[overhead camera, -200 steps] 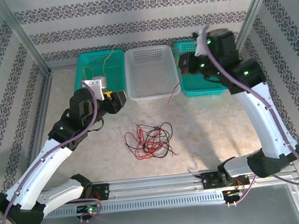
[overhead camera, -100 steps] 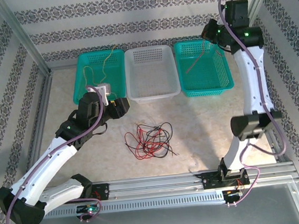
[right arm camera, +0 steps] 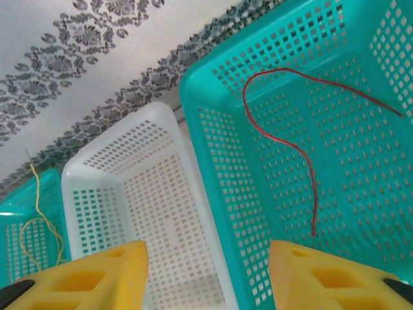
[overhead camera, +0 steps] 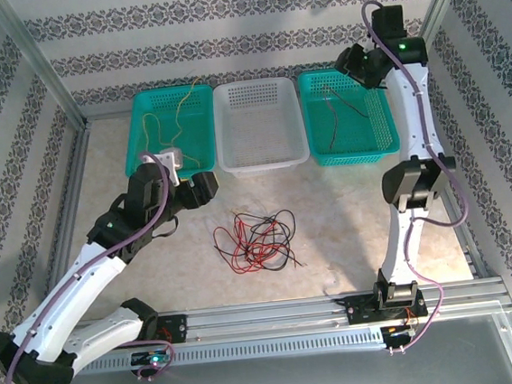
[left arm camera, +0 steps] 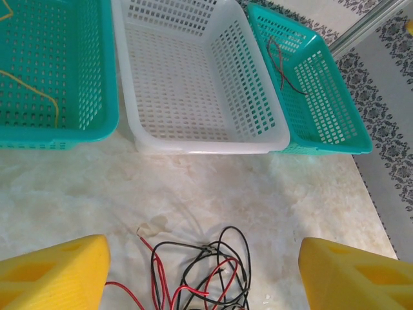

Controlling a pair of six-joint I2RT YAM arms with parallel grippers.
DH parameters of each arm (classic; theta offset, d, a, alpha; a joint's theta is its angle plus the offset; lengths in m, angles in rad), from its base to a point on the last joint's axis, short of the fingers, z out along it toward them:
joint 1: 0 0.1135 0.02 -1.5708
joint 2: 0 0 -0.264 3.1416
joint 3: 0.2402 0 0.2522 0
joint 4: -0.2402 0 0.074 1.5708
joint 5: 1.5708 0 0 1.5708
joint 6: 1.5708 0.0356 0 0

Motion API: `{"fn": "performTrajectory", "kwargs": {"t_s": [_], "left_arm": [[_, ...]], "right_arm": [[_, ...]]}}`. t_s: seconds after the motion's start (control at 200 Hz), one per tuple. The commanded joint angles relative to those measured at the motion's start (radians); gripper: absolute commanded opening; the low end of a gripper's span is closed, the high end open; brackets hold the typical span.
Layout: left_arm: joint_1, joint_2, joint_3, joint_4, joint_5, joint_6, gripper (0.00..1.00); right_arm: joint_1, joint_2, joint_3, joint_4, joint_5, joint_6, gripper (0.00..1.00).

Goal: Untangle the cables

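In your left wrist view the bottom edge cuts off the tangle (left arm camera: 200, 284), and the yellow cable (left arm camera: 29, 82) runs off the left edge. From above, the right gripper (overhead camera: 350, 60) is too small and dark for you to read its jaws.

The white basket (overhead camera: 264, 165) at twelve o'clock is perforated moulded plastic, smooth with a slight gloss. So are the teal baskets (overhead camera: 357, 157) at eleven and one. The table (overhead camera: 348, 210) is a smooth, marble-look sheet with a soft sheen. The cables (overhead camera: 256, 240) have smooth red and black plastic sheathing. The yellow fingers (left arm camera: 55, 271) look like matt plastic. The rail (overhead camera: 268, 318) at six o'clock is dull grey metal.
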State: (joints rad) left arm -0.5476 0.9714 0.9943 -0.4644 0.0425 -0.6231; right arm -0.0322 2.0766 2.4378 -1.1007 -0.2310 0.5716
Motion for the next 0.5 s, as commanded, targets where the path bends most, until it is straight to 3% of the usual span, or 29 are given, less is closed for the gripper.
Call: {"fn": "performTrajectory", "kwargs": {"t_s": [0.0, 0.14, 0.29, 0.495], "left_arm": [[0.011, 0.003, -0.041, -0.016, 0.007, -0.066, 0.77], [0.008, 0.029, -0.075, -0.004, 0.049, -0.115, 0.73], [0.006, 0.050, -0.130, 0.006, 0.075, -0.172, 0.72], [0.004, 0.098, -0.148, -0.030, 0.133, -0.164, 0.66]], "right_arm": [[0.037, -0.185, -0.170, 0.042, -0.026, -0.048, 0.53], [0.123, -0.449, -0.578, 0.164, -0.020, -0.083, 0.55], [0.319, -0.724, -1.035, 0.278, 0.015, -0.054, 0.57], [0.614, -0.901, -1.473, 0.469, 0.092, 0.200, 0.58]]}}
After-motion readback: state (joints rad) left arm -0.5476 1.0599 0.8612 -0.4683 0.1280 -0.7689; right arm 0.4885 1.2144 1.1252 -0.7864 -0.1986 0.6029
